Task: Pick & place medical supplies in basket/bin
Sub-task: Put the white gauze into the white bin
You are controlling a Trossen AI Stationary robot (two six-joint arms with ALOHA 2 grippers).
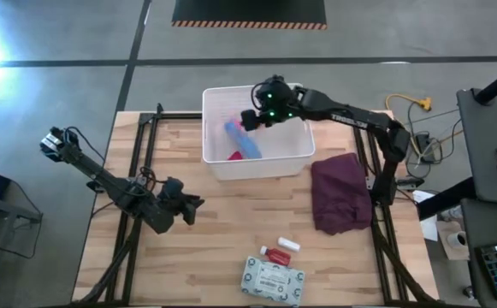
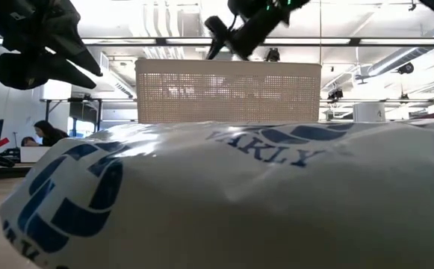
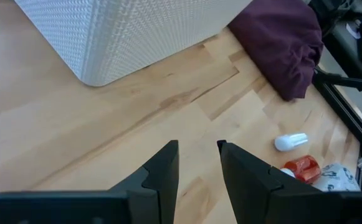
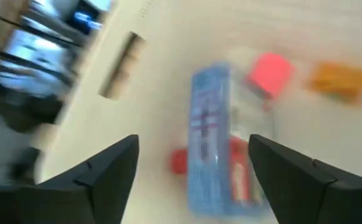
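Observation:
The white lattice bin (image 1: 295, 154) stands at the table's far middle. Inside it lie the blue-white pouch (image 1: 242, 139) (image 4: 209, 137), a red piece (image 1: 235, 156), the pink roll (image 4: 270, 71) and the orange piece (image 4: 339, 79). My right gripper (image 1: 252, 118) (image 4: 193, 162) hangs open over the bin's inside, above the pouch, holding nothing. My left gripper (image 1: 195, 205) (image 3: 197, 152) is slightly open and empty above bare table, left of centre. Near the front edge lie the pale green wipes pack (image 1: 272, 278), the red cylinder (image 1: 274, 255) (image 3: 302, 167) and the white bottle (image 1: 288, 245) (image 3: 291, 142).
A maroon cloth (image 1: 342, 192) lies crumpled to the right of the bin. The wipes pack (image 2: 224, 202) fills the low view's foreground, with the bin (image 2: 228, 90) behind it. Bare wood lies between the bin and the front items. Black frame rails run along both table sides.

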